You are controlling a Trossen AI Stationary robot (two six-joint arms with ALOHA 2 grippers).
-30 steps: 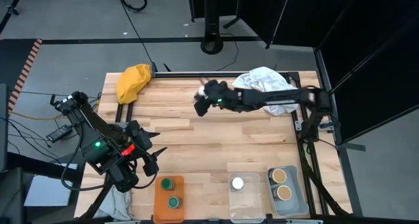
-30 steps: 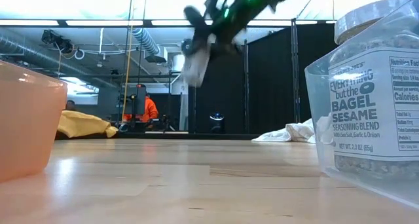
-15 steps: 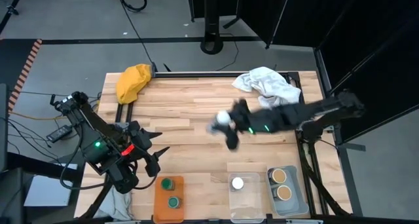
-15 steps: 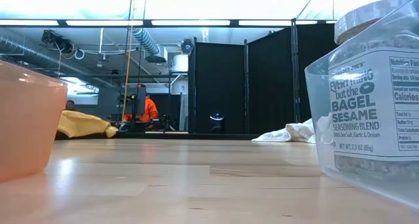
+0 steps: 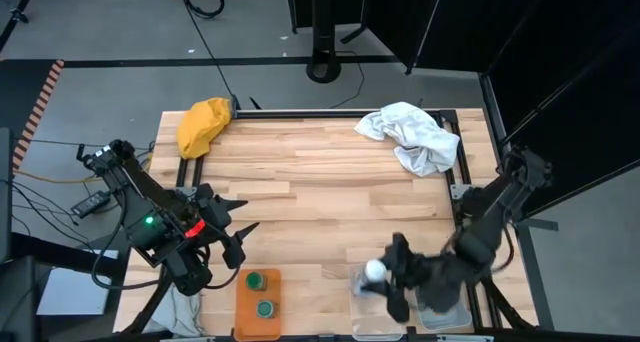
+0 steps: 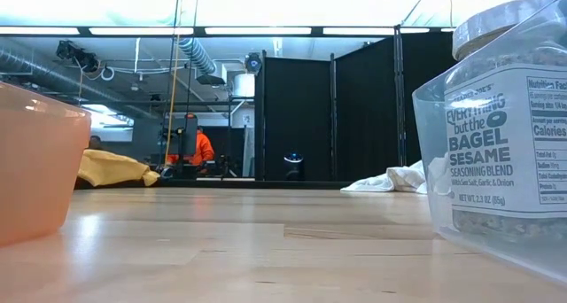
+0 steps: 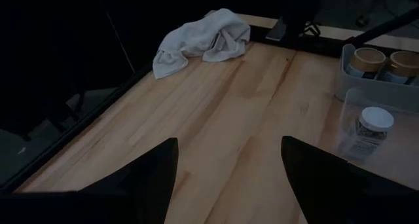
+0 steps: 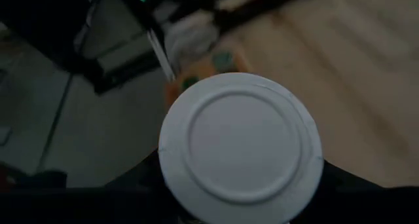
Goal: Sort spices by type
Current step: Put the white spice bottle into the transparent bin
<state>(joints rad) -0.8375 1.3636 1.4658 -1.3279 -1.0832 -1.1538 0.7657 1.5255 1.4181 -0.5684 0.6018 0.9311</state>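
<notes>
The jar in the clear tray (image 6: 425, 117) reads "EVERYTHING but the BAGEL SESAME SEASONING BLEND" in the low view; this white-lidded jar (image 7: 370, 124) stands upright. The right pincer (image 5: 385, 282) is clenched on a second white-lidded jar (image 5: 374, 271), held above the clear tray at the surface's near edge, its lid facing up toward the overhead camera; in the right wrist view that lid (image 8: 241, 145) fills the frame. A second ago this pincer was high over the far side of the surface near the white cloth (image 5: 410, 134); it has since travelled across to the near edge.

The two green-lidded jars (image 5: 259, 293) stand upright in the orange tray (image 5: 244, 312), and the two tan-lidded jars (image 7: 383, 63) stand upright in the grey tray (image 7: 347, 80). The left pincer (image 5: 232, 230) waits released at the left edge, unchanged. A yellow cloth (image 5: 203, 124) lies at the far left corner.
</notes>
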